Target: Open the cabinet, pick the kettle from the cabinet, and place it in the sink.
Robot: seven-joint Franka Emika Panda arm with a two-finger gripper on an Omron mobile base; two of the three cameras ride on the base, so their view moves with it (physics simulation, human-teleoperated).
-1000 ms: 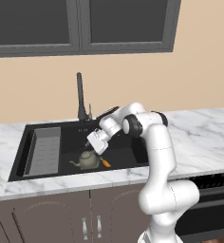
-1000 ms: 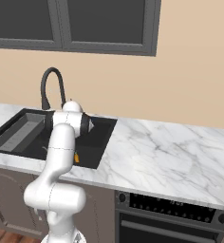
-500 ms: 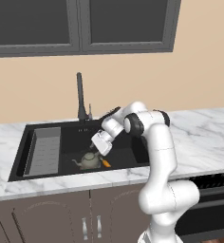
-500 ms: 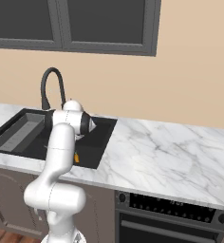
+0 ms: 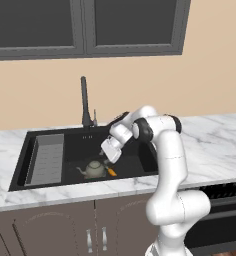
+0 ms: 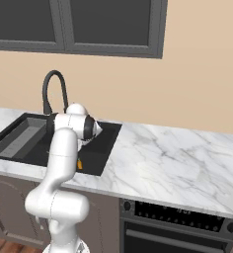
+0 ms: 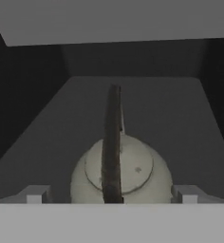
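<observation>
Hand view had the kettle point(image 7: 121, 173) sitting on the sink point(image 5: 140, 167) floor, hand point(image 7: 111, 195) spread wide and let go, looks like the drop-off was done

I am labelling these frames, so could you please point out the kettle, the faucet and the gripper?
kettle point(image 5: 94, 169), left base view, on its round body.
faucet point(image 5: 84, 100), left base view, on its upright stem.
gripper point(image 7: 112, 193), hand view, midway between the fingertips.

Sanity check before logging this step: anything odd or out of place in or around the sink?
One oddity: a small orange object, unidentifiable, lies on the sink floor right beside the kettle. The kettle itself sits upright in the basin, handle arched over the lid, with the gripper above it, jaws spread wide. Nothing spilled or damaged.
</observation>
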